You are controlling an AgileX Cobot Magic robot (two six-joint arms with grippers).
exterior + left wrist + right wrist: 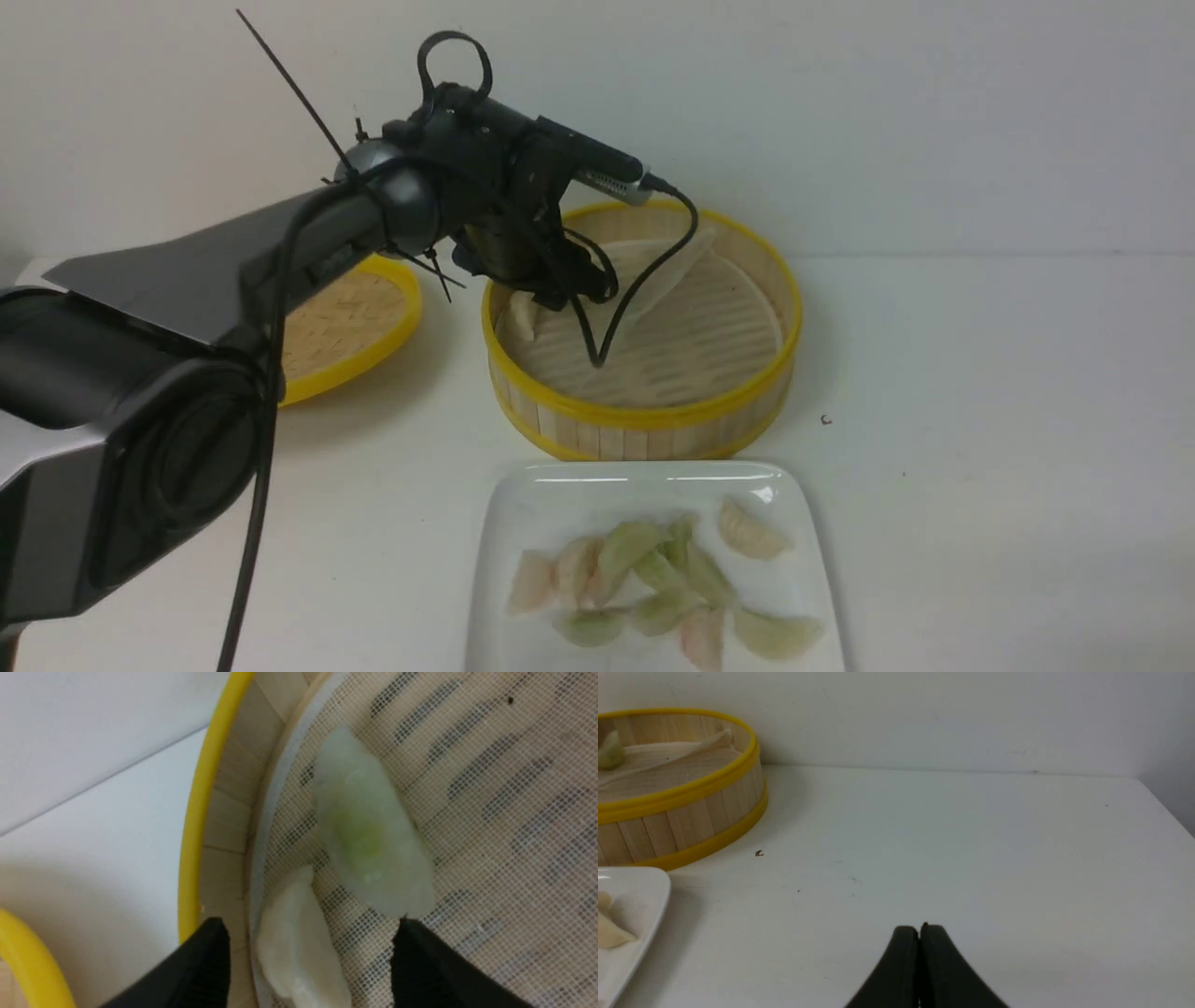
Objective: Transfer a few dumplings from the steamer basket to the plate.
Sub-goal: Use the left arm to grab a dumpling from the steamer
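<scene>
Most dumplings (627, 551) lay on the plate (551, 504); two were left in the steamer basket (644, 434) by the released left pincer (310, 926); the right pincer (920, 927) was clenched, empty.

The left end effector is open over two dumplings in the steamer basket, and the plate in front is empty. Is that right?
Not quite. The plate is not empty: the front view shows several dumplings lying on it. The rest stands: the left end effector is open over two dumplings in the steamer basket.
</scene>
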